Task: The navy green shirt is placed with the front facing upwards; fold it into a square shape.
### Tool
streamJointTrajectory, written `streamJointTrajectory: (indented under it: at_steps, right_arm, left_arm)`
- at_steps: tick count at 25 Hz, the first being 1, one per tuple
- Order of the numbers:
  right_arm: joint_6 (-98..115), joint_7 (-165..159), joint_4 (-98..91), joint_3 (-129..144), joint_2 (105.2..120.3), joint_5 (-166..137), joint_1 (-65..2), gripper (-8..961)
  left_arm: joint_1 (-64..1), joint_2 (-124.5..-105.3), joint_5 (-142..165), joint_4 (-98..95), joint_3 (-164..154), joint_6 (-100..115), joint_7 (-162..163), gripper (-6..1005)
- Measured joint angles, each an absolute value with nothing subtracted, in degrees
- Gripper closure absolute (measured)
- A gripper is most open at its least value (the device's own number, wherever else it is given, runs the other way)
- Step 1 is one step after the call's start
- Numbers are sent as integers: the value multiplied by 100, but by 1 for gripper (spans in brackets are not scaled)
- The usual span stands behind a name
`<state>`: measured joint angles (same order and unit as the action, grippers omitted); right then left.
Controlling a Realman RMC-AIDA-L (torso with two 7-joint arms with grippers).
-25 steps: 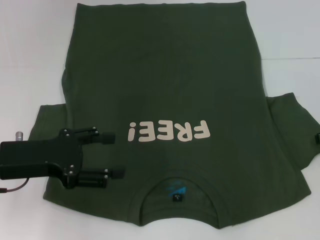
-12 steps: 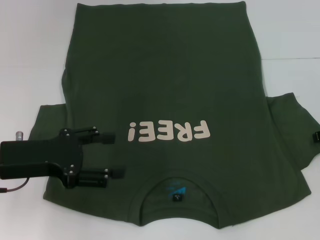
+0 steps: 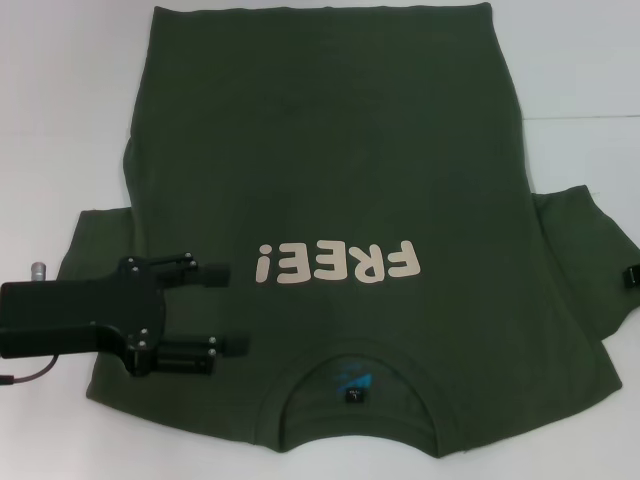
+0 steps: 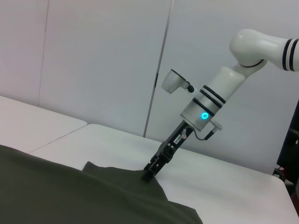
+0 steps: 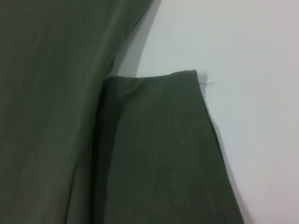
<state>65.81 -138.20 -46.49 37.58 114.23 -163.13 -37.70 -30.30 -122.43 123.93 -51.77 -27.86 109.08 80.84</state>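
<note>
While the shirt lies spread front-up on the white tabletop [image 3: 60,120], nothing visible has shifted over the last second: cloth and left arm sit exactly as in both earlier head views. The small dark tip at the right sleeve edge moved up very slightly, if at all.

Nearest the robot: collar [image 3: 355,385] with its small blue label, round neck opening facing the body. Navy green shirt [image 3: 330,170] runs away from there, cream "FREE!" lettering [image 3: 335,264] upside down from the head camera, hem at the far edge of the tabletop.

Left gripper [image 3: 228,308] sits over the left shoulder area, just inside the left sleeve [image 3: 95,235]. Jaws parted wide, one finger toward the lettering and one toward the collar, nothing between them (whether the tips touch cloth I cannot tell).

Right gripper [image 4: 150,173] is at the outer edge of the right sleeve [image 3: 590,250], its tip down on the fabric in the left wrist view. Whether those jaws are open or pinching the sleeve, cannot tell. Right wrist view shows only the sleeve [image 5: 159,149] flat beside the body panel.

Judgement: both arms are poised at the sleeves, no fold begun. The stillness suggests a pause before the grasp, so the task is at its very start.
</note>
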Motion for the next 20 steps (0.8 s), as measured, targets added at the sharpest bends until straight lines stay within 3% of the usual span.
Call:
streamJointTrajectory:
  at_steps: [6,17,20]
  right_arm:
    - [6647,-13895,-4556,3761,11360,-16319,-3823,400]
    - [6701,-13965,-4581,3762,11302,-16314,-3853,657]
    - [6718,-13965,-4590,3762,11302,-16316,-3874,778]
  left_arm:
    - [-3042,-12243,12393,-5176,-2786,10889,8081,125]
    - [-3036,-12243,12393,-5167,-2786,10847,8077,124]
    - [-3039,-12243,12393,-5167,-2786,10843,8077,124]
